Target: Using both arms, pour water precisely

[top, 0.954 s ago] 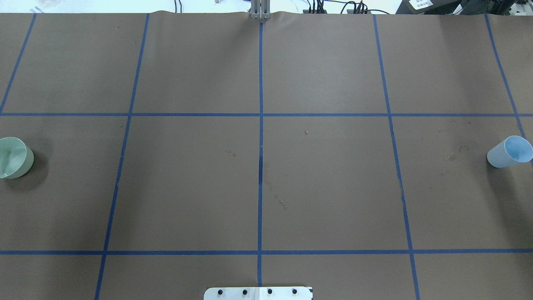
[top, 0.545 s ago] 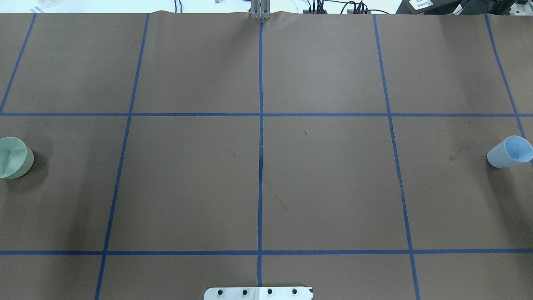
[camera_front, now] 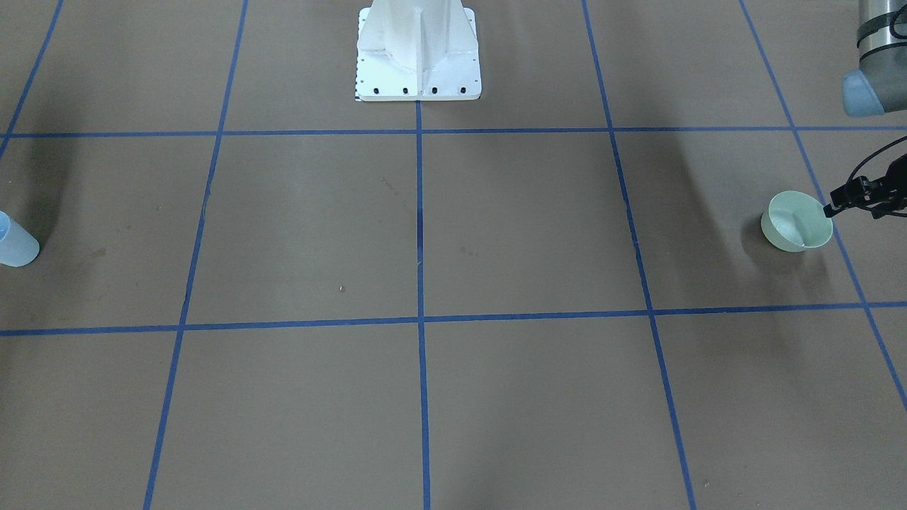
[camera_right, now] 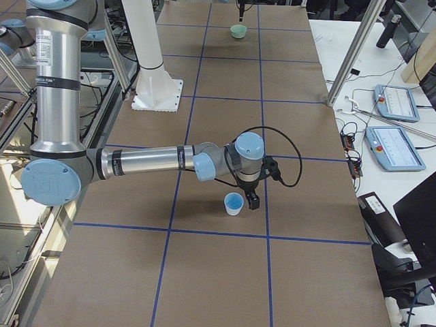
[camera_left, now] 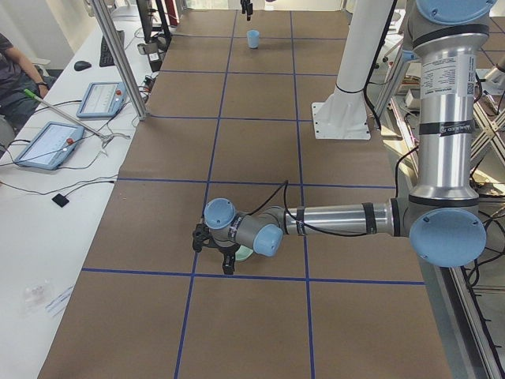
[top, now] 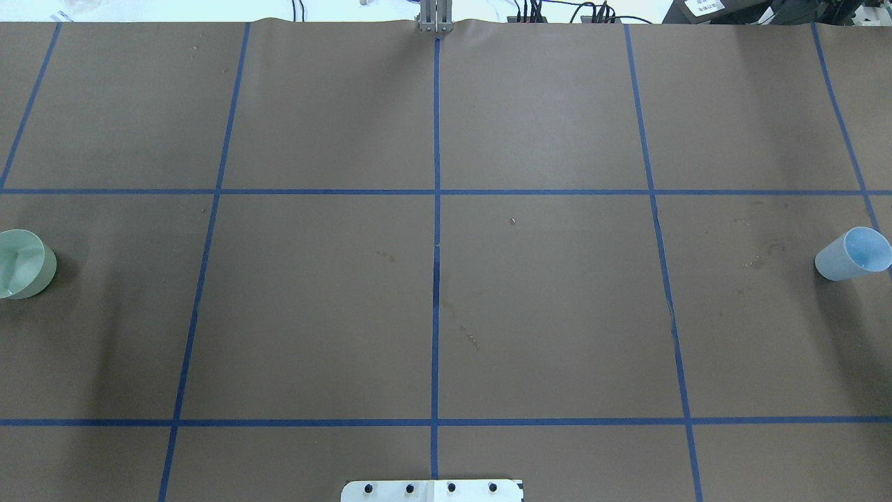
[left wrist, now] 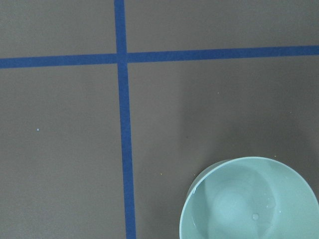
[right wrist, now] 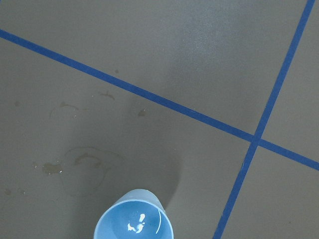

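Risks tipping the blue cup point(right wrist: 133, 221), holding the water point(right wrist: 135, 225) at the table's point(top: 543, 314) right end, or the green cup point(left wrist: 251, 199) at the left, through an off-centre grasp; fingers spread on left gripper point(camera_left: 215, 249) and right gripper point(camera_right: 254, 199).

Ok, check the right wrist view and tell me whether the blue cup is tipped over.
No, the blue cup stands upright, its open mouth facing the camera, with white glints of water in its bottom.
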Controlling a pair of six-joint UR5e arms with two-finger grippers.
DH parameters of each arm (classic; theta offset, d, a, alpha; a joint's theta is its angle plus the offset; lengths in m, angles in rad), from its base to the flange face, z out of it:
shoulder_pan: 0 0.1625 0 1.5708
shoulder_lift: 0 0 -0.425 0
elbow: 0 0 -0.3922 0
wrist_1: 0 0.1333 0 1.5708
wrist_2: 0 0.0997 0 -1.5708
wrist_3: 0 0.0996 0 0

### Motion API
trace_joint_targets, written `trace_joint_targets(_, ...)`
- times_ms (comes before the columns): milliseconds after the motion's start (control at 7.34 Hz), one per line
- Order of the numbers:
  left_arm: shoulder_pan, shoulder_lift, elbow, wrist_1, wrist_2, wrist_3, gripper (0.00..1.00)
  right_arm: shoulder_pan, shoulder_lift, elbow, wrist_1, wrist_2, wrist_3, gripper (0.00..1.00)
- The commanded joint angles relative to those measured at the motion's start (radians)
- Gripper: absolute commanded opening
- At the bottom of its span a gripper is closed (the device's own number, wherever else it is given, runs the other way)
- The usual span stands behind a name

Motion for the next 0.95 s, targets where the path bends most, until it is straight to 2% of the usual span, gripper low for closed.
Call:
trace_joint_targets(0, 0.061, -0.018, 0.04, -0.053, 0.013, -0.007, 1.0, 0.001, -0.001, 0.005, -0.003, 0.004, 0.001, 1.0)
trace_joint_targets(272, 0.077, -0.03, 0.102, -0.104, 0.038, -0.003, 0.99, 0.001, -0.003, 0.006, -0.003, 0.009, 0.001, 1.0)
trace_joint_targets(409, 0.078, -0.029, 0.105, -0.128, 0.038, -0.007, 0.73, 0.001, -0.001, 0.009, -0.003, 0.009, 0.001, 1.0)
trace_joint_targets(545, 0.08, -0.029, 0.111, -0.13, 0.037, -0.01, 0.07, 0.001, -0.004, 0.02, -0.003, 0.009, 0.001, 1.0)
trace_joint_targets(681, 0.08, -0.037, 0.117, -0.11, 0.03, -0.016, 0.0, 0.001, -0.006, 0.029, -0.006, 0.009, 0.001, 1.0)
trace_joint_targets(817, 0.078, -0.047, 0.107, -0.105, 0.029, -0.016, 0.0, 0.001, -0.014, 0.043, -0.006, 0.009, 0.001, 1.0)
